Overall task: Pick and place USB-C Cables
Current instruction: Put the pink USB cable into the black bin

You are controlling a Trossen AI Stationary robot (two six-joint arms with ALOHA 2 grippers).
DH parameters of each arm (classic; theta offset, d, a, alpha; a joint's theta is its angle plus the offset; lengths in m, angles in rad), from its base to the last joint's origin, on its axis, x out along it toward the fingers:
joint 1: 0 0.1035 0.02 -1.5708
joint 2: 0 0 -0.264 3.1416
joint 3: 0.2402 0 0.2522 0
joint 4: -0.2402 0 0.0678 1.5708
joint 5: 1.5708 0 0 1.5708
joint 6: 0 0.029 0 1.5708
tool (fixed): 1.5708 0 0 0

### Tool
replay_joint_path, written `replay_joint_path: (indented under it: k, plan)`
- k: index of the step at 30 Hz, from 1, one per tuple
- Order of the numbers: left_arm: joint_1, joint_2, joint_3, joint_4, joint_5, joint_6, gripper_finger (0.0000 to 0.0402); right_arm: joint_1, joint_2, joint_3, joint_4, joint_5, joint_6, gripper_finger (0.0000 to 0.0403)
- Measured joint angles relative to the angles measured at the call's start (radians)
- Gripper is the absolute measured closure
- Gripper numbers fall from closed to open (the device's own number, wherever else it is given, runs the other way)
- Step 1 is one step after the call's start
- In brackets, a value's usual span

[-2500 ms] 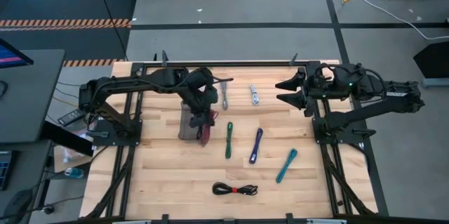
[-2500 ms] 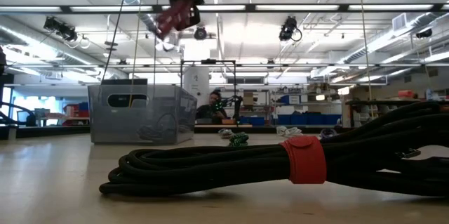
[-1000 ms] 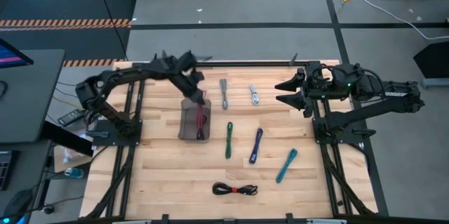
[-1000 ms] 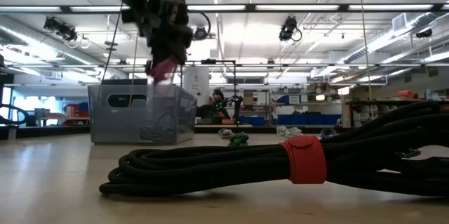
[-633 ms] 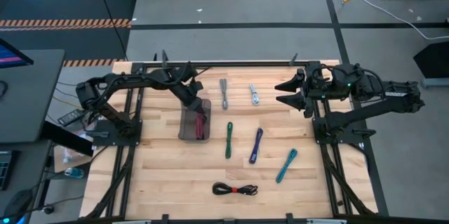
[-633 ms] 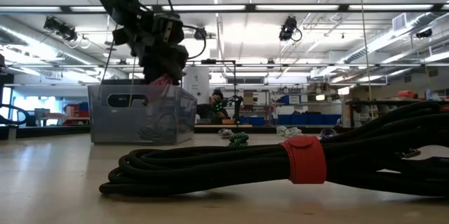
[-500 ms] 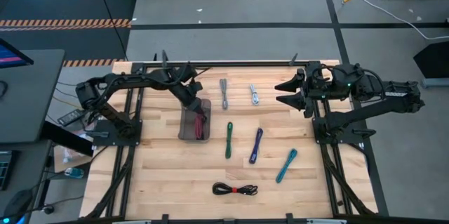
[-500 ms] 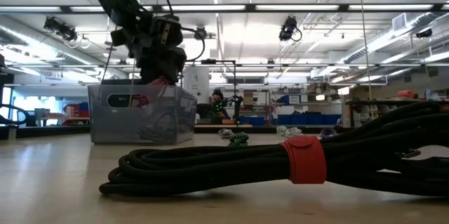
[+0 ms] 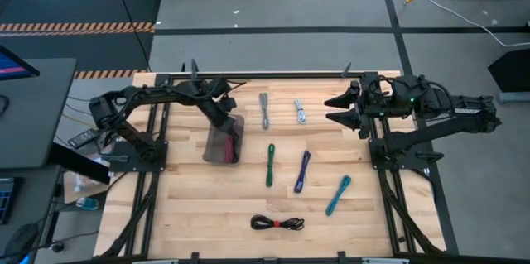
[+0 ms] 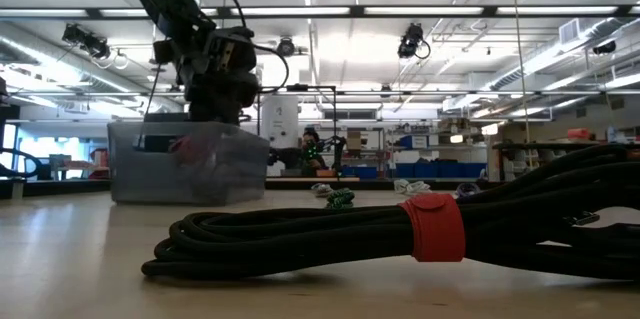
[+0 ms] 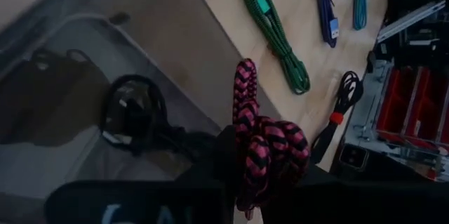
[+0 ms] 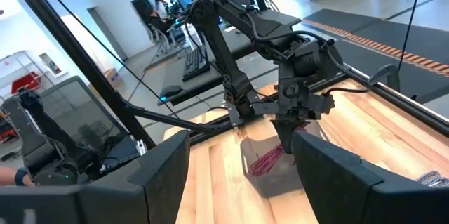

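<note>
Left gripper (image 9: pixel 225 123) is clamped on the magenta cable (image 11: pixel 261 143), holding it down inside the grey tray (image 9: pixel 217 150), where a black cable (image 11: pixel 133 115) already lies. Green (image 9: pixel 270 165), purple (image 9: pixel 302 171) and teal (image 9: pixel 338 194) cables lie on the table (image 9: pixel 207 206) beside the tray. Right gripper (image 9: pixel 338 108) hovers partly open, well apart.

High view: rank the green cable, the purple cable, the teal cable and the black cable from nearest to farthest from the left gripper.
Measured from the left gripper, over the grey tray:
1. Green cable, just right of the tray.
2. Purple cable, further right, mid-table.
3. Black cable, near the table's front edge.
4. Teal cable, far right.
</note>
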State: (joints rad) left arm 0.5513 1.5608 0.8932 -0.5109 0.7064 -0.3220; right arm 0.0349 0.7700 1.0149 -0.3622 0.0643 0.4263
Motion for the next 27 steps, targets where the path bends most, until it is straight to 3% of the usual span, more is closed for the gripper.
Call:
replay_joint_path:
  k: [6, 12, 15, 27]
  plan:
    - [-0.022, 0.001, -0.001, 0.026, 0.004, -0.016, 0.0367, 0.0, 0.0, 0.0, 0.0, 0.0, -0.002, 0.0145]
    - [-0.057, 0.001, -0.001, 0.034, 0.005, 0.002, 0.0292, 0.0, 0.0, 0.0, 0.0, 0.0, -0.002, 0.0145]
    - [-0.068, 0.001, -0.001, 0.061, 0.007, 0.0, 0.0274, 0.0, 0.0, 0.0, 0.0, 0.0, -0.002, 0.0145]
    - [-0.011, -0.006, -0.001, 0.089, 0.031, -0.057, 0.0261, 0.001, 0.0, 0.0, 0.0, -0.019, 0.016, 0.0145]
